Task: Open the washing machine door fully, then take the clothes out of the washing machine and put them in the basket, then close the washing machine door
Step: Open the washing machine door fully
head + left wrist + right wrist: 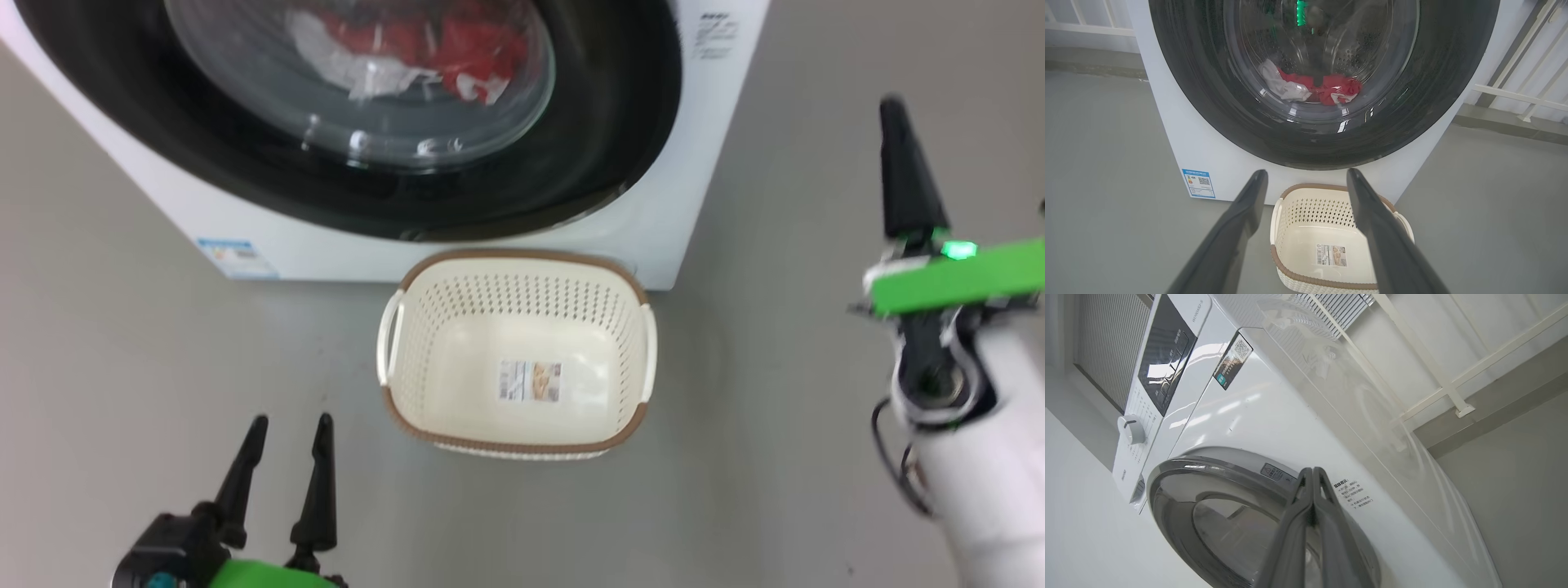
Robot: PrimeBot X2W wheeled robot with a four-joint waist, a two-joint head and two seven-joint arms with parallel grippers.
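The top of the washing machine door (620,122) is cut off. The clothes (478,49) look blurry behind the glass.

Head cam: high, pitched steeply down at the floor (122,327). The basket (522,263) sits mid-frame and the lower front of the washing machine (204,212) runs along the top edge. Left wrist cam: low, mid range, faces the washing machine door (1208,106) nearly square-on with a slight down tilt. Both share the door's lower half, the basket and the blue label (237,257). Right wrist cam: close to the machine's front, rolled, looks up past the door rim to the control panel (1165,355). Overlap with the others: door and machine front.
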